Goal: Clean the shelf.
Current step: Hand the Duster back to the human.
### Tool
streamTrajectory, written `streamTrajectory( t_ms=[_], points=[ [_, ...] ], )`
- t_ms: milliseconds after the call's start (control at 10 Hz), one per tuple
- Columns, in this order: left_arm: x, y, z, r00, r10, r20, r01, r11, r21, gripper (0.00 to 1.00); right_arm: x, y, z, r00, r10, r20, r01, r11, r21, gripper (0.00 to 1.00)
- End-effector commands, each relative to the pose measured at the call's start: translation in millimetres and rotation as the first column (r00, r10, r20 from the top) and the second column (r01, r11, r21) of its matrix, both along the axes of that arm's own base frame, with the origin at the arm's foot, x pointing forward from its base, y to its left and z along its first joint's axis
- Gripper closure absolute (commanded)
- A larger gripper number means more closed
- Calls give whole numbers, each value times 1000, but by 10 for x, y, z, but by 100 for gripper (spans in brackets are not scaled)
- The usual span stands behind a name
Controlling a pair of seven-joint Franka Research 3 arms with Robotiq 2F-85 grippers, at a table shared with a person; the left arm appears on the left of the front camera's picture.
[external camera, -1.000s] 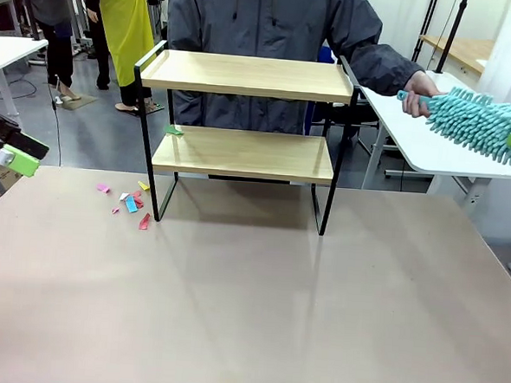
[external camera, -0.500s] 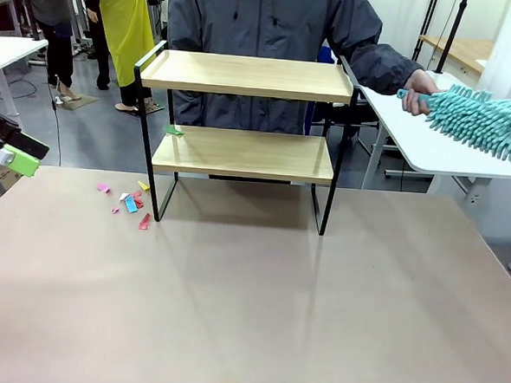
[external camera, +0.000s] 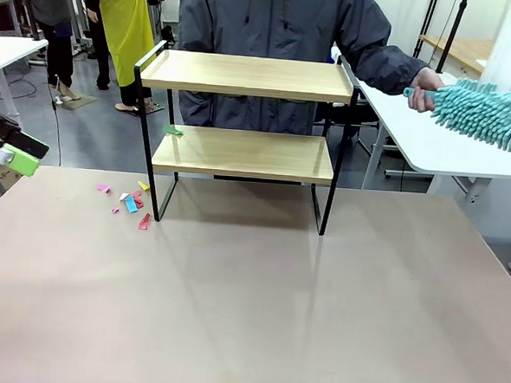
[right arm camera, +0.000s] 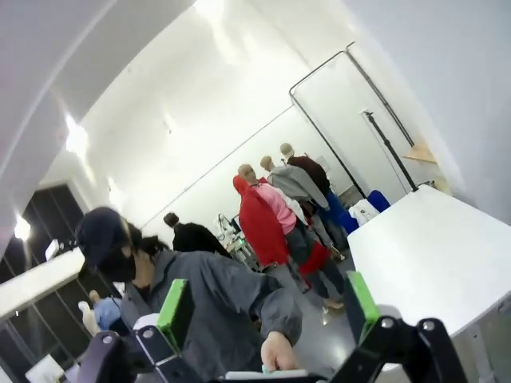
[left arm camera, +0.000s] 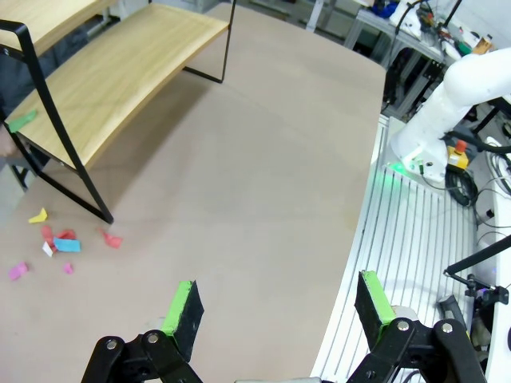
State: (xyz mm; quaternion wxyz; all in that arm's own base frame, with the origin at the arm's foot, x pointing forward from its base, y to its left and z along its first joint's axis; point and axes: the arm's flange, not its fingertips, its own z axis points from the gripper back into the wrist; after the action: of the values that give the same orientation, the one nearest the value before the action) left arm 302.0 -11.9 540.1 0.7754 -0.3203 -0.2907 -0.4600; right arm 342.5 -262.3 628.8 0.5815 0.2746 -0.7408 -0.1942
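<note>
The teal fluffy duster (external camera: 490, 115) in the person's hand (external camera: 425, 85) has lifted slightly rightward, both grippers stay spread and empty, so the two-tier wooden shelf (external camera: 245, 113) at the surface's far edge awaits dusting.

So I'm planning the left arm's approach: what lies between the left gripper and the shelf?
In the front view, small coloured scraps lie on the table between the left gripper and the shelf, close to its near left leg.

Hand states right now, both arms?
Left hand: open, holding nothing.
Right hand: open, holding nothing.
</note>
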Motion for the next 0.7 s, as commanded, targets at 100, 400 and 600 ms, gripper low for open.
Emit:
streamTrajectory(
  t_ms=[100, 400, 600],
  points=[
    [6, -17, 23, 1000, -3, 1, 3, 1000, -25, 0, 0, 0, 0, 1000, 0, 0, 0, 1000, 0, 0],
    [6, -17, 23, 1000, -3, 1, 3, 1000, -25, 0, 0, 0, 0, 1000, 0, 0, 0, 1000, 0, 0],
    [6, -17, 23, 1000, -3, 1, 3, 1000, -25, 0, 0, 0, 0, 1000, 0, 0, 0, 1000, 0, 0]
  ],
)
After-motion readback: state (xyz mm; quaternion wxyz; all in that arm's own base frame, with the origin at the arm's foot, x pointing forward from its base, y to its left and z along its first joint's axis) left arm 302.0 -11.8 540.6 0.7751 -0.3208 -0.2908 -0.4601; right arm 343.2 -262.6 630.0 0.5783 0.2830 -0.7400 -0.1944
